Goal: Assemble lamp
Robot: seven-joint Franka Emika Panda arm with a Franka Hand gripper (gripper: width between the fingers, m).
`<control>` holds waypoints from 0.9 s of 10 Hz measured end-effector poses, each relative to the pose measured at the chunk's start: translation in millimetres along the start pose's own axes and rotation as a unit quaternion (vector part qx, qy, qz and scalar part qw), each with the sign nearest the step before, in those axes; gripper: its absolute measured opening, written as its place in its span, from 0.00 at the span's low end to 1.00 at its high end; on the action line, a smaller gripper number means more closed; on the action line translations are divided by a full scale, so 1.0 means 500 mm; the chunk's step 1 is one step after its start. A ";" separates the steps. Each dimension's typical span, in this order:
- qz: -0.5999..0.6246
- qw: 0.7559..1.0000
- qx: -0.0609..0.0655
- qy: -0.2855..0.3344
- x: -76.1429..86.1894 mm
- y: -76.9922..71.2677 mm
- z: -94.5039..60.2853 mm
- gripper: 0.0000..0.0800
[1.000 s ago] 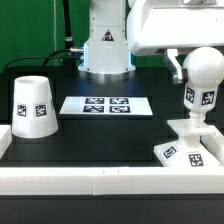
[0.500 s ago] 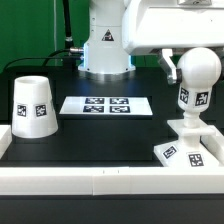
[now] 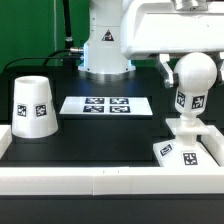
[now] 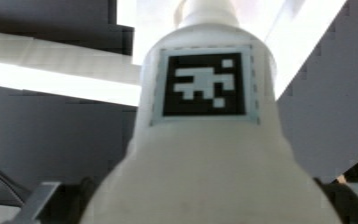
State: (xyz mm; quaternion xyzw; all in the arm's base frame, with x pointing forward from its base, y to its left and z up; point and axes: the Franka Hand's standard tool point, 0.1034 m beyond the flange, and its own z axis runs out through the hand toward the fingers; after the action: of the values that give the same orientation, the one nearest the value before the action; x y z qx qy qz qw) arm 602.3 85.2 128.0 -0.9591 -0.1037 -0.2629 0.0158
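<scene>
At the right of the exterior view, the gripper [image 3: 190,67] pinches the white ball-shaped bulb [image 3: 197,82], which stands upright with its stem on the small square base [image 3: 186,153] at lower right. The tapered shade [image 3: 32,104] sits at far left, well apart. The marker board [image 3: 105,104] lies between them at centre.

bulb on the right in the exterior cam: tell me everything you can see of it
The white ball-shaped plastic bulb has a smooth round head over a narrower neck carrying a black-and-white square tag. It stands upright at the exterior view's right, neck down on the post of the small square sloped white base. The claw appears shut on the head from above, one dark finger against its side. The wrist view shows its tag close up.
</scene>
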 end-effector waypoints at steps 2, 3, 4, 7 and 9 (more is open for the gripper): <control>0.000 1.000 0.000 -0.002 -0.005 0.001 0.002 0.72; 0.000 1.000 0.000 -0.004 -0.011 0.000 0.009 0.72; 0.000 1.000 -0.001 -0.001 -0.017 0.000 0.016 0.72; 0.000 1.000 -0.005 0.015 -0.014 0.000 0.022 0.72; 0.000 1.000 -0.006 0.019 -0.013 0.000 0.022 0.72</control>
State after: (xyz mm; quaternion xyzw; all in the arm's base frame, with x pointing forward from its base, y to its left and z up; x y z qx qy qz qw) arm 602.1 84.9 115.2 -0.9540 -0.1021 -0.2815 0.0120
